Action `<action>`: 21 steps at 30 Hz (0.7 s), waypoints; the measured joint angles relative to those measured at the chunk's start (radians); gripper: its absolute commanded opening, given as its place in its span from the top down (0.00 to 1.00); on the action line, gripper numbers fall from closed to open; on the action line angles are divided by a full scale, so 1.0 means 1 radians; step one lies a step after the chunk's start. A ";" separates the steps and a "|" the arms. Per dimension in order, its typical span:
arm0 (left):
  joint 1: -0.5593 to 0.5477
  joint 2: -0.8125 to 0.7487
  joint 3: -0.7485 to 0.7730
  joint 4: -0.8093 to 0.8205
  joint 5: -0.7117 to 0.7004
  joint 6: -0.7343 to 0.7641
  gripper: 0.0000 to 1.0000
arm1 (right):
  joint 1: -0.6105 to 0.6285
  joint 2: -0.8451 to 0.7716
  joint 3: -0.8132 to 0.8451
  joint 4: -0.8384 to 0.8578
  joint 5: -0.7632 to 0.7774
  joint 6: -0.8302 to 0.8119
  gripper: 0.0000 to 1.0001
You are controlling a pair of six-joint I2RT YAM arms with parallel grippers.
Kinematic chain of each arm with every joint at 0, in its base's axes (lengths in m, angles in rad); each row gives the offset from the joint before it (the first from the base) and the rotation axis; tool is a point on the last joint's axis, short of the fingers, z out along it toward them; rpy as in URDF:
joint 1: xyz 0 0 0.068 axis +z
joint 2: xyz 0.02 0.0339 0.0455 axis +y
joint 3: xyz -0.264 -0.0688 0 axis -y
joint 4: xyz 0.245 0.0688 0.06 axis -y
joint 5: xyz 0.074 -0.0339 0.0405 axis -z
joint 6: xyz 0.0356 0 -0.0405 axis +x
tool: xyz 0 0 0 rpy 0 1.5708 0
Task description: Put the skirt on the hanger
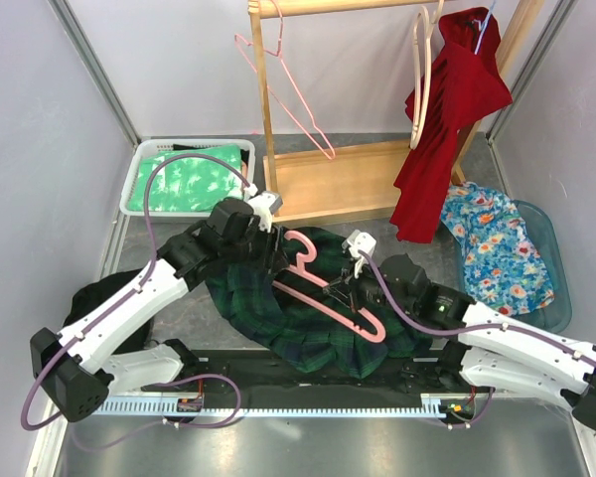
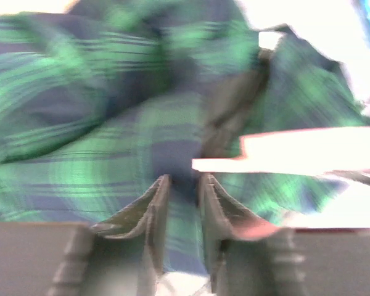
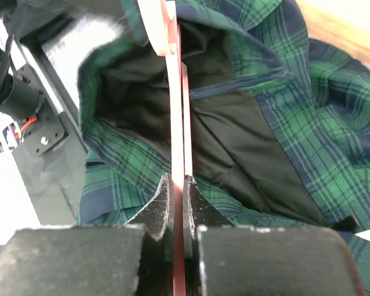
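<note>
A green and navy plaid skirt (image 1: pixel 298 323) lies crumpled on the table between the arms. A pink hanger (image 1: pixel 318 283) lies tilted across it, hook toward the back. My right gripper (image 1: pixel 344 289) is shut on the hanger's bar; in the right wrist view the bar (image 3: pixel 177 111) runs straight up from between the fingertips (image 3: pixel 177 194) over the skirt's black lining (image 3: pixel 234 142). My left gripper (image 1: pixel 278 260) is at the skirt's back edge beside the hook; in the left wrist view (image 2: pixel 184 197) its jaws are opening over plaid skirt cloth (image 2: pixel 111 154), with the hanger (image 2: pixel 296 151) just to the right.
A wooden rack (image 1: pixel 328 179) stands at the back with another pink hanger (image 1: pixel 290 89) and a red garment (image 1: pixel 447 119) on it. A white basket (image 1: pixel 139 164) of green cloth is back left. A blue tub (image 1: pixel 561 268) of floral cloth is right. Black cloth (image 1: pixel 94 293) lies left.
</note>
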 measured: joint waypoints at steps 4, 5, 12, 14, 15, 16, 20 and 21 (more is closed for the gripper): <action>0.000 -0.026 0.000 0.014 0.148 0.025 0.32 | 0.003 -0.027 -0.056 0.080 0.018 0.007 1.00; 0.000 -0.040 0.000 0.015 0.173 0.029 0.29 | 0.003 -0.036 -0.062 0.089 0.020 0.008 1.00; -0.001 -0.224 0.008 -0.005 0.077 0.051 0.24 | 0.003 -0.134 -0.101 0.164 0.011 0.006 1.00; -0.001 -0.272 0.015 -0.003 0.000 0.062 0.22 | 0.003 -0.171 -0.126 0.187 0.009 0.006 1.00; -0.001 -0.296 0.018 0.001 -0.042 0.071 0.22 | 0.003 -0.191 -0.139 0.197 0.006 0.005 1.00; 0.000 -0.315 0.021 0.005 -0.080 0.085 0.21 | 0.003 -0.211 -0.151 0.204 0.003 0.005 1.00; -0.001 -0.340 0.048 0.012 -0.145 0.179 0.21 | 0.003 -0.286 -0.175 0.201 -0.018 0.003 1.00; 0.000 -0.334 0.059 0.017 -0.138 0.209 0.21 | 0.003 -0.302 -0.177 0.197 -0.024 0.002 1.00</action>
